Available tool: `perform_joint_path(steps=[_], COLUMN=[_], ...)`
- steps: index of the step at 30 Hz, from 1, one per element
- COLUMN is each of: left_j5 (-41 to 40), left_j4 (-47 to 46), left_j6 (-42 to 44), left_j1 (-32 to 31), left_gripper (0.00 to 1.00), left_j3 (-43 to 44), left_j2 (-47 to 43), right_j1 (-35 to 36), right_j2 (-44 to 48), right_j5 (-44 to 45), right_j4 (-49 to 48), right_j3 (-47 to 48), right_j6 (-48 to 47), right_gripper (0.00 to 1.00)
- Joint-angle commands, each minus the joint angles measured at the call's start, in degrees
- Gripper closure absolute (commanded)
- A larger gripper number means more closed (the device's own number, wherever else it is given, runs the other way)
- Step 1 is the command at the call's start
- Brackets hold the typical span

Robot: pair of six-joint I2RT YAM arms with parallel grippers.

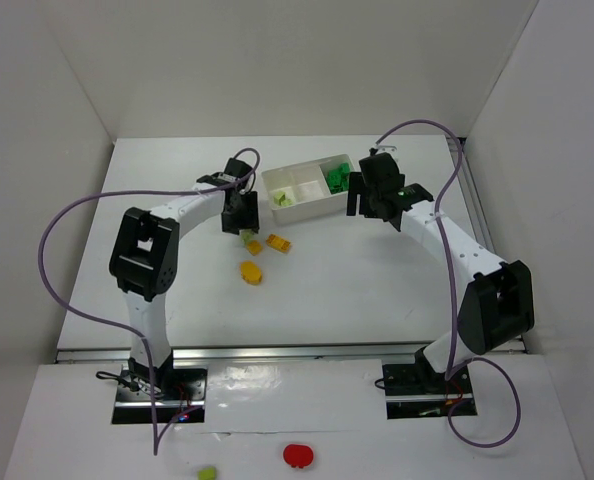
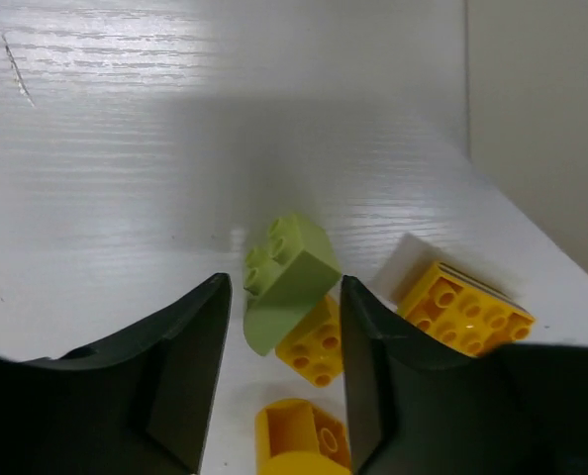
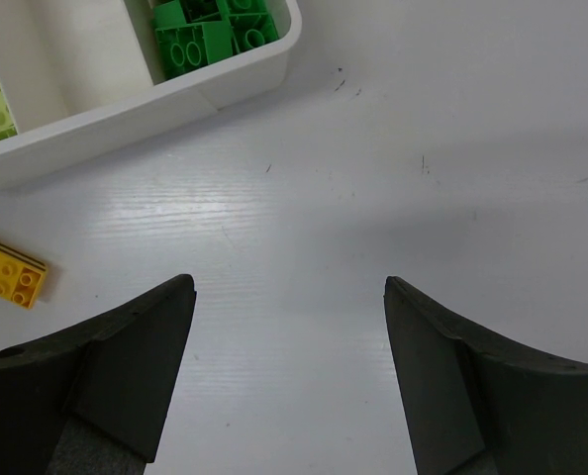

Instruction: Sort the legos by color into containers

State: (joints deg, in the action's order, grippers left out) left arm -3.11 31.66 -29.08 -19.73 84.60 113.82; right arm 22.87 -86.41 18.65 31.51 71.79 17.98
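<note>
The left gripper (image 1: 243, 222) is down at the table over the loose cluster near the tray's left end, placed so its two fingers straddle a lime-green brick (image 2: 289, 265), presumably because lime pieces are the ones going into the left compartment (image 1: 282, 198), where one already lies. Its jaws stand partly open. The brick sits between them, tipped up with one edge resting against a small yellow brick (image 2: 316, 341). A sliver of table shows between the brick and one finger, while the other finger looks about in contact, so no firm grip can be read. A longer yellow brick (image 2: 464, 307) lies just beside this pair, and a rounded yellow piece (image 2: 299, 435) sits nearer the wrist. The right gripper (image 3: 289, 366) hangs wide open and empty over bare table near the white tray (image 3: 126, 111), likely keeping clear. The dark green bricks (image 3: 205, 35) fill the end compartment.
</note>
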Motion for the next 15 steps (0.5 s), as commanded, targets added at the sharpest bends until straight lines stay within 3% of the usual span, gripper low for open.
perform_joint_path(steps=[1,5,11,15], left_j5=[-0.31,-2.94,-5.67,-0.41], left_j4=[-1.78,-0.47,4.11,4.11], left_j6=[-0.98,-0.98,0.07,1.48], left_j1=[0.13,0.13,0.65,-0.13], left_gripper=[0.45,0.69,0.77,0.77], left_j3=[0.74,3.02,7.94,14.09], left_j2=[1.58,1.58,-5.07,-7.03], right_j1=[0.51,1.03,1.03,1.03], right_j2=[0.10,0.10,0.10,0.10], right_j5=[0.59,0.59,0.59,0.59], right_j4=[-0.48,-0.48,-0.48,-0.48], right_j3=[1.51,1.51,2.04,2.04], right_j6=[0.30,0.30,0.30,0.30], right_gripper=[0.16,0.16,0.16,0.16])
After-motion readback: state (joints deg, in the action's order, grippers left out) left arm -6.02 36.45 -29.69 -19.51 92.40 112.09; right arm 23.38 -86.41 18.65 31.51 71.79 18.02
